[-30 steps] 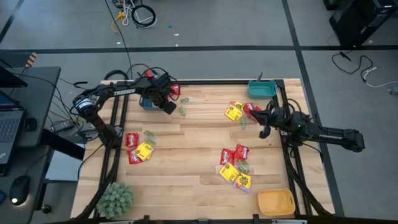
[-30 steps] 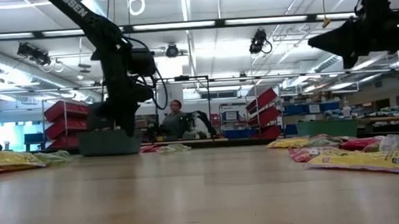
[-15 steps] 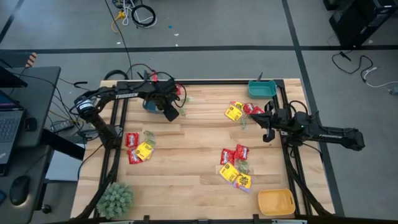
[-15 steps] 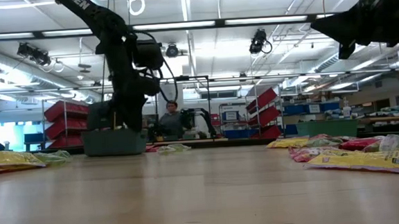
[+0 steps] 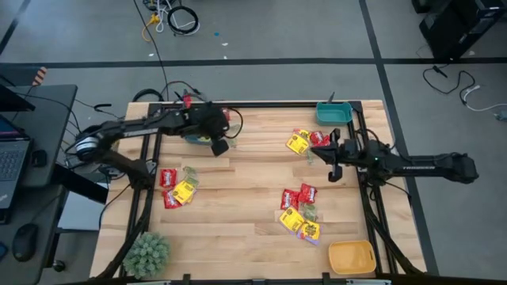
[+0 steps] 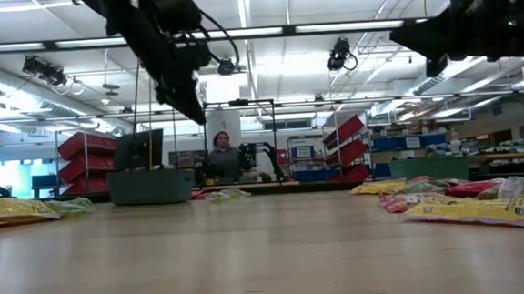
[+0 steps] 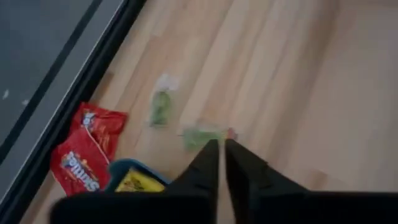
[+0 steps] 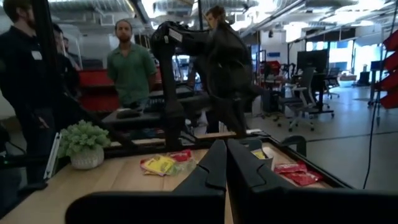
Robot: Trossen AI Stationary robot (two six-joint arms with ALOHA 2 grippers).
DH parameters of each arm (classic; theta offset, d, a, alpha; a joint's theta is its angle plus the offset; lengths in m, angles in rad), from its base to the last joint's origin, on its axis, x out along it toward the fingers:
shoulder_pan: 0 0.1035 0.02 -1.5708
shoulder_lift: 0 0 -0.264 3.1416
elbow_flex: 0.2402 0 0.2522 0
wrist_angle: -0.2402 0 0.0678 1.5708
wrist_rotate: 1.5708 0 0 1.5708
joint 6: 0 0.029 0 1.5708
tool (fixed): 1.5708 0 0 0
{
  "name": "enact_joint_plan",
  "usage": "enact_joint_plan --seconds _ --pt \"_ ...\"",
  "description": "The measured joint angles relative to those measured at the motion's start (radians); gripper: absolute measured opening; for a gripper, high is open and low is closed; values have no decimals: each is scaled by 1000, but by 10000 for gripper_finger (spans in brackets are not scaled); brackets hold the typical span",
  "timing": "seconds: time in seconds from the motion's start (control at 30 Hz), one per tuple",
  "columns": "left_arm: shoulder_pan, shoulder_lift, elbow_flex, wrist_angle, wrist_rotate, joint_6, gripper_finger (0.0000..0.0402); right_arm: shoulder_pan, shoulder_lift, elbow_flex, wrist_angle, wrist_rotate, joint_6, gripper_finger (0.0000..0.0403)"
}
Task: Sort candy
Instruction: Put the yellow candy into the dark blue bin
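Candy lies in three heaps: red and yellow packets [image 5: 177, 188] near the left edge, a heap [image 5: 305, 142] at the far right, and another [image 5: 300, 214] toward the near right. Pale green packets [image 7: 160, 107] and two red packets [image 7: 87, 149] lie beside the left teal bin [image 5: 190, 133]. That bin holds a yellow packet [image 7: 140, 182]. My left gripper [image 5: 220, 147] hangs shut and empty above the bin's right side, and its wrist view shows it [image 7: 221, 144] over a green packet. My right gripper [image 5: 331, 162] is shut and empty, raised beside the far right heap.
A second teal bin [image 5: 334, 113] stands at the far right corner and a yellow-orange bin [image 5: 351, 257] at the near right corner. A fuzzy green plant [image 5: 146, 252] sits at the near left corner. Bare wood [image 5: 238, 198] spans the middle. People stand beyond the table's left side [image 8: 127, 68].
My left gripper has risen from down at the left teal bin to well above it, drifting slightly toward the table's right and near edge.
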Motion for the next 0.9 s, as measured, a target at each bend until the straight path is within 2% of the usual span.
enact_joint_plan --seconds 0.07,0.17,0.47,0.63,0.9 --pt "-24 -43 -32 9 9 -21 7 6 81 39 13 0 -10 0" --pt "-74 -95 -67 -17 15 -51 11 23 207 107 13 0 -22 0" --pt "-317 -151 -72 -272 4 -235 2 105 555 304 16 0 -39 0" --pt "-499 -150 -72 -436 -62 -402 2 154 701 370 31 26 -39 6" --pt "-756 -147 -72 -530 -68 -652 2 206 863 458 67 32 -38 32"
